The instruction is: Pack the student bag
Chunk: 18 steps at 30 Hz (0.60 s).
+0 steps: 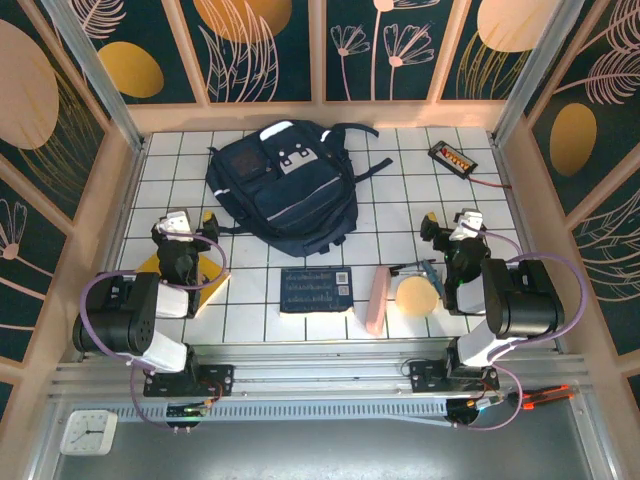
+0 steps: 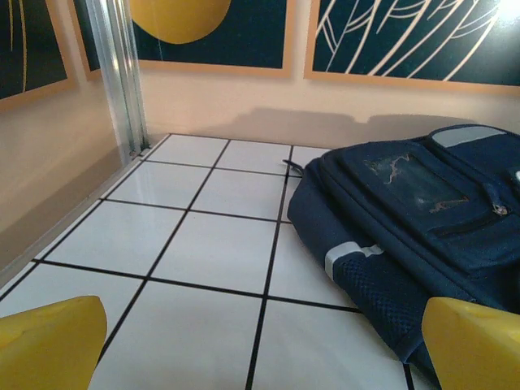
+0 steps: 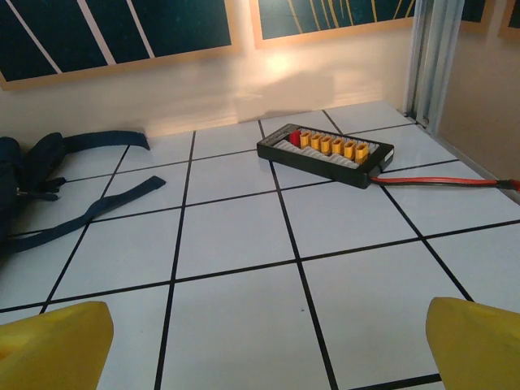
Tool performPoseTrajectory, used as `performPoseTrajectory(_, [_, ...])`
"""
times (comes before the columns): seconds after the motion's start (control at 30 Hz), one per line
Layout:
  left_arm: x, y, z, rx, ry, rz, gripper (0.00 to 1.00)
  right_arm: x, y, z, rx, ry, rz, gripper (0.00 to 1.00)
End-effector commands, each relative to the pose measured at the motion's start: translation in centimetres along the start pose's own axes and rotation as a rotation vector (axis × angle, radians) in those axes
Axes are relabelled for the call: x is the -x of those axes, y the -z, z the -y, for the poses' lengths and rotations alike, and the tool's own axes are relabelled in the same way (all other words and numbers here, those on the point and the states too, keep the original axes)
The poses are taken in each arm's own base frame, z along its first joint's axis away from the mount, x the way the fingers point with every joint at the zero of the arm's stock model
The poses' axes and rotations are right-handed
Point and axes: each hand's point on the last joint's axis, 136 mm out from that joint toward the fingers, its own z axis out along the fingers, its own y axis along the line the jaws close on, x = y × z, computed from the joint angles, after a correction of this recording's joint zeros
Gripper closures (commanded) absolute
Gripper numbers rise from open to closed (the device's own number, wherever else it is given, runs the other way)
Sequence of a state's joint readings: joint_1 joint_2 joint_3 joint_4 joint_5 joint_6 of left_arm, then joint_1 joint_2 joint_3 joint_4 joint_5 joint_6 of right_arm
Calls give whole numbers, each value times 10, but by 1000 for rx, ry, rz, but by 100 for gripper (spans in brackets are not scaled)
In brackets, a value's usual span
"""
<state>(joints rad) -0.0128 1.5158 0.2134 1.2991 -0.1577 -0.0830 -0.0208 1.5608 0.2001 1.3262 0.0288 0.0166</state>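
Note:
The student bag lies flat at the back middle of the tiled table, a large dark navy backpack with its front pocket up and its black straps trailing right. In the left wrist view the student bag is ahead and to the right, apart from my yellow fingertips. My left gripper stands open to the bag's left, with only bare tile between its fingers. My right gripper stands open to the bag's right, over bare tile, the straps off to its left.
A small flat navy printed book lies at the front middle. Beside it are a pink oblong item and a round tan item. A yellow item lies by the left arm. A black connector board with a red cable sits back right.

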Motion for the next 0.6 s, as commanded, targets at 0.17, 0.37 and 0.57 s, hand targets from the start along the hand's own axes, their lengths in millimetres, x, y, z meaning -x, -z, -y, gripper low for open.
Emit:
performPoseTrajectory(0.17, [3,-3,-1,2,4,6,1,7,-4,0,4,-1,22,1])
performPoseTrajectory(0.37, [3,-3,-1,1,4,5,1,7,-4,-3,34,-8,17,1])
performPoseTrajectory(0.57, [2,-3,-1,1,3,5,1,6,-4,-3,35,-10,12,1])
